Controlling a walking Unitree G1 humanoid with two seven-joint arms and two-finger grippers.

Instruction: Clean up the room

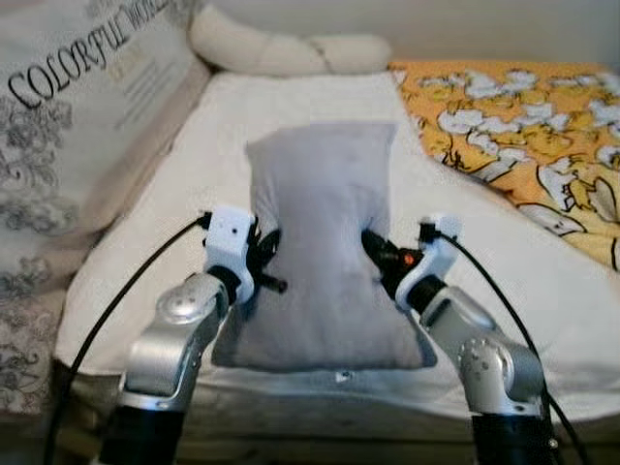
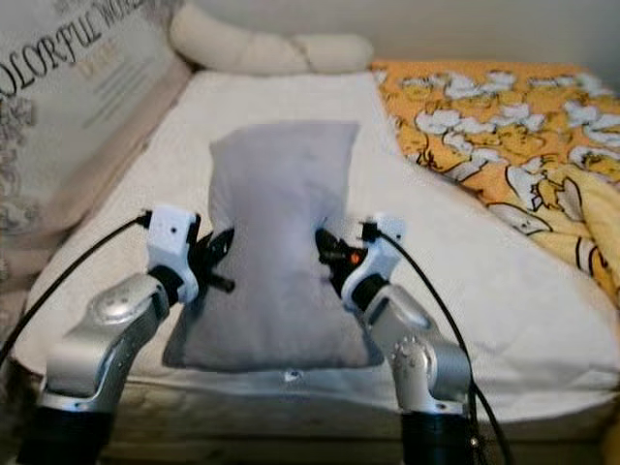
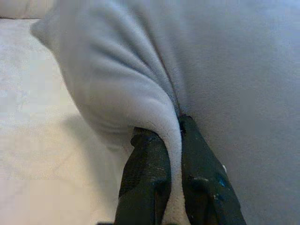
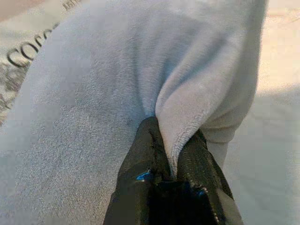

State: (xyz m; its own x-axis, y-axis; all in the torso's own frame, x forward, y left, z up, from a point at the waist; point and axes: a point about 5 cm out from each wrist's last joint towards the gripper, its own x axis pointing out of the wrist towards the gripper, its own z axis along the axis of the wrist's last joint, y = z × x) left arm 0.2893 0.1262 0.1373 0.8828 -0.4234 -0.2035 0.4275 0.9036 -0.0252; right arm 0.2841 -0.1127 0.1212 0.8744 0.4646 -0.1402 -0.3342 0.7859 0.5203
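Note:
A grey fleece pillow (image 1: 325,232) is held up lengthwise above the cream mattress (image 1: 174,184), its near end by the bed's front edge. My left gripper (image 1: 268,247) is shut on a fold of the pillow's left side; the pinched fold (image 3: 171,136) sits between its black fingers (image 3: 145,173). On the pillow's right side my right gripper (image 1: 373,247) is shut on another fold (image 4: 180,126). Both grips sit about midway along the pillow (image 2: 281,223).
A large printed cushion (image 1: 87,107) leans along the left of the bed. A long cream bolster (image 1: 291,48) lies at the head. An orange patterned blanket (image 1: 523,136) covers the right side. The mattress front edge (image 1: 329,387) is just below my arms.

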